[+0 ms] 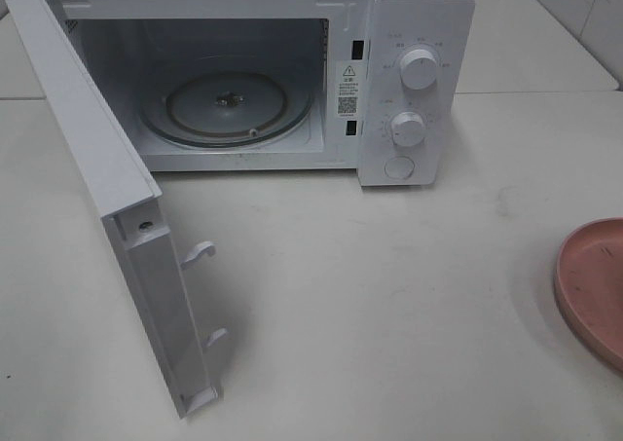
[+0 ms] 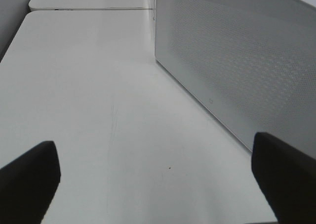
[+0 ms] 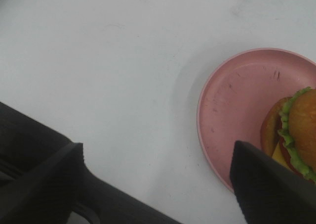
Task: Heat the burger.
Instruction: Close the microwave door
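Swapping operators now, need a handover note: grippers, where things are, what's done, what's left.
Left gripper: open, empty, over bare table beside the microwave's open door.
Right gripper: open, empty, above the table next to the plate, not touching the burger.
Burger: lying on its side on the pink plate, at the table's right edge in the high view; only the plate's rim shows there.
Microwave: door swung fully open, glass turntable bare.
Done: door opened.
Left: grasp burger, place on turntable, shut door, set the knobs.
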`<state>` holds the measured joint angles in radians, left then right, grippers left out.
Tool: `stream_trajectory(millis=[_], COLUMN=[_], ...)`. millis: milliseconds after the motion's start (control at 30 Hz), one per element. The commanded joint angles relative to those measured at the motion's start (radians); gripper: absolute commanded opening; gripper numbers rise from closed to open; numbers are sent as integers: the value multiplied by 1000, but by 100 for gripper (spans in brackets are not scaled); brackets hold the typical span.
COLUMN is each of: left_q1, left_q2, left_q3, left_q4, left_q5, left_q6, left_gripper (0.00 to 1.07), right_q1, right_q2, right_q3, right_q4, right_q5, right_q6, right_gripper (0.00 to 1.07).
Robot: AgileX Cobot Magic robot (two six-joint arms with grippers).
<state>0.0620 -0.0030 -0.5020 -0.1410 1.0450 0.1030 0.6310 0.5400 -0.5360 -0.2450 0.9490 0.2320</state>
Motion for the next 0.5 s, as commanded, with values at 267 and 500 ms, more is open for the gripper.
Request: stream_trajectory(millis=[267, 500], left_q1=[1, 1], left_q2=[-22, -22], left_q3=[6, 6], left_q4=[-8, -8], left_q5=[-8, -8], left_q6=[-8, -8], left_gripper=[98, 98], right_q1=[-224, -393], right_q2=[-182, -374], right_q3=[6, 4], right_q4=[109, 201], right_q5=[-34, -24], right_q6=[-96, -184], right_gripper=[76, 76])
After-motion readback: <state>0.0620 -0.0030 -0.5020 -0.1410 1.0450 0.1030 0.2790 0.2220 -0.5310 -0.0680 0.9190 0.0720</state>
